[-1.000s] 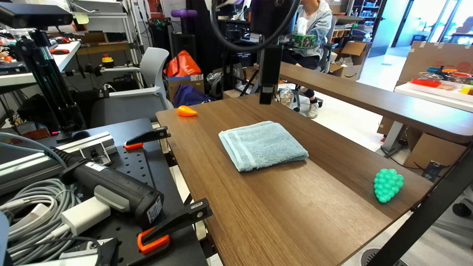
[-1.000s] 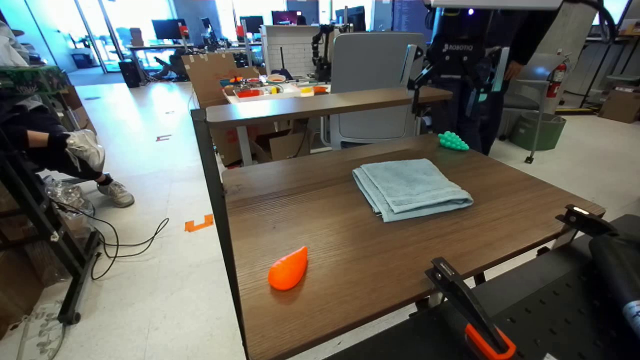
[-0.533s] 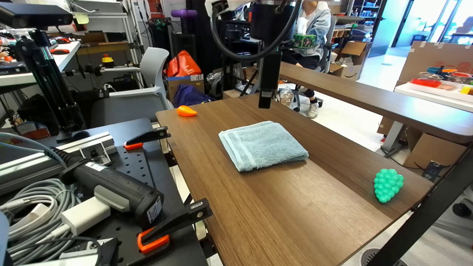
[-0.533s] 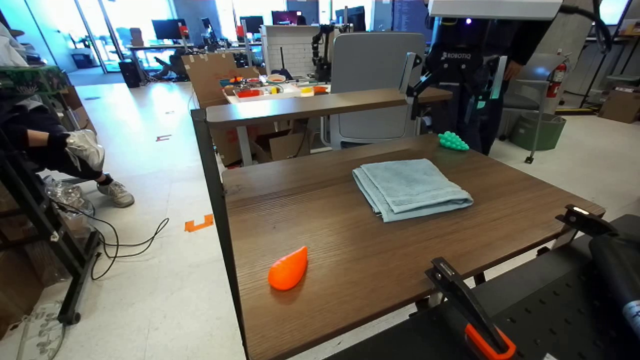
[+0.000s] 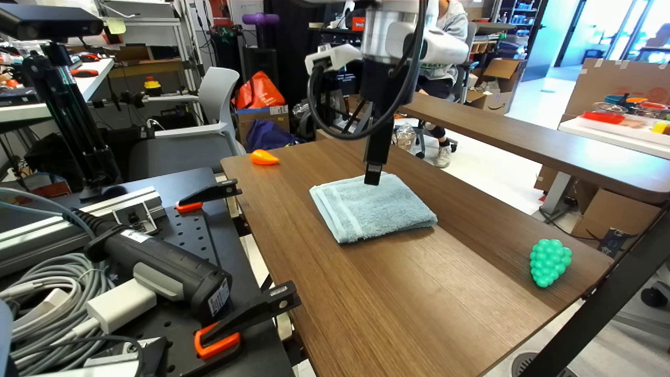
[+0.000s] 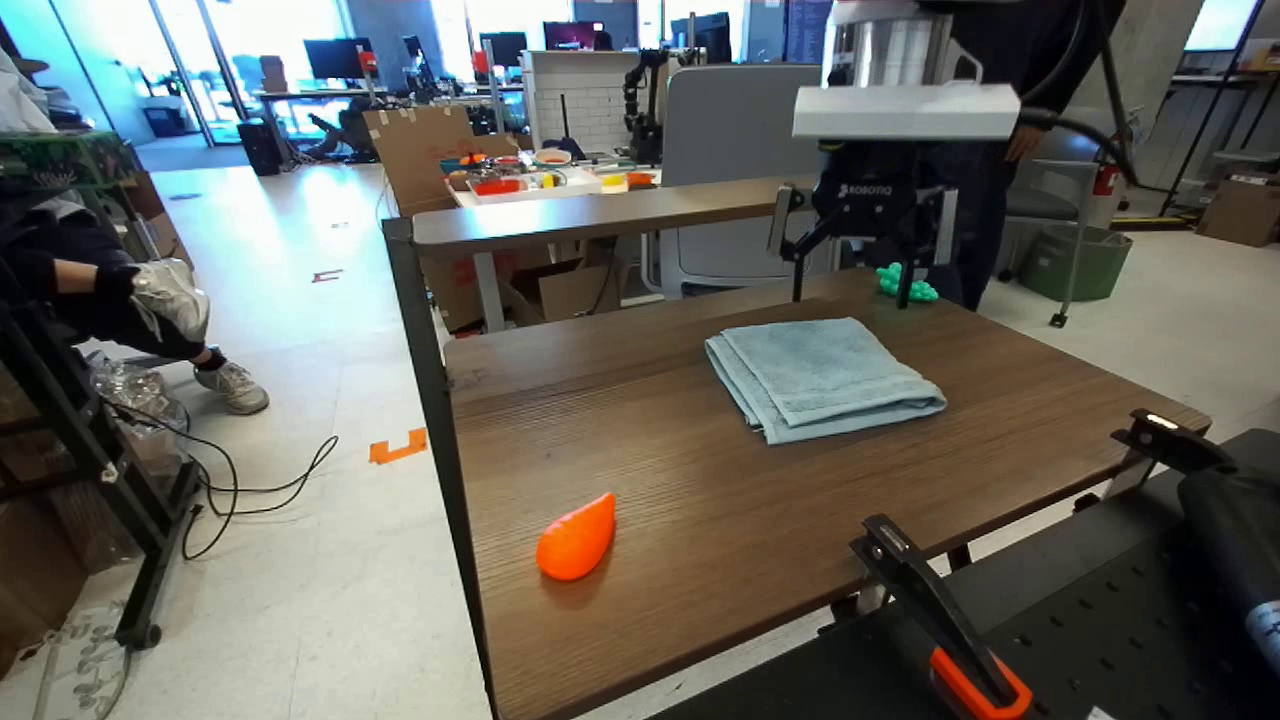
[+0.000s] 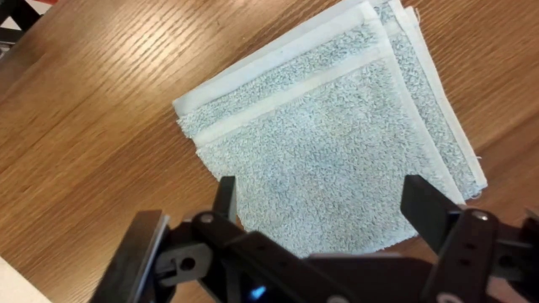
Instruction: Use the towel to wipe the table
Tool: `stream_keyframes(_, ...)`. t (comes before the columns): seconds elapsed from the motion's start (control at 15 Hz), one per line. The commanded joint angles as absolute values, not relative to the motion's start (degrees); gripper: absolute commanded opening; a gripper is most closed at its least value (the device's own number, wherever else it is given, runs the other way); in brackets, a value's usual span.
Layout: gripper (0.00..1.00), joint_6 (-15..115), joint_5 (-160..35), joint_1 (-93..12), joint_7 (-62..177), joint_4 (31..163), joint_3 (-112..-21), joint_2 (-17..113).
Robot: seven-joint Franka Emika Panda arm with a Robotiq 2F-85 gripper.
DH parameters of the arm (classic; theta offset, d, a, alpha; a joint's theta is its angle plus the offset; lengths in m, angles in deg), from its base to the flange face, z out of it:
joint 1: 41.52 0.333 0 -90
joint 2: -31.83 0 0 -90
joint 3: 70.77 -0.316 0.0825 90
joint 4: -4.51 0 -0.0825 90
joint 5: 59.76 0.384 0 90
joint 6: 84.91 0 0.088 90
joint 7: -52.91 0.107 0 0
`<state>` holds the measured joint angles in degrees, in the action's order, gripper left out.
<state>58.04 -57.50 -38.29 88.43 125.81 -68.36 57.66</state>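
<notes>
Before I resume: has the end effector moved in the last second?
Yes, downward: in an exterior view, the end effector, earlier clear above the towel in the image, now overlaps its far edge.

Bright overall, bluish-white glass windows (image 6: 270, 45) washed out in an exterior view, smooth pale floor (image 6: 280, 225) glaring, streaked highlights on the dark brown wood-grain table (image 7: 143, 54), black two-fingered claw (image 7: 321, 187) slightly soft-focused in the wrist view.

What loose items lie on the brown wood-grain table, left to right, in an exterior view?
In an exterior view, left to right: orange teardrop-shaped object → folded blue-grey towel → green toy grape bunch.
</notes>
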Motion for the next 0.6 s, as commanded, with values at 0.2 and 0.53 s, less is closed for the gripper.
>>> stream_keyframes(0.2,1.00,63.0,-56.0,-35.0,91.8,117.4,-66.2,72.0)
stream_keyframes(0.53,1.00,65.6,-54.2,-35.0,90.1,118.4,-66.3,72.5)
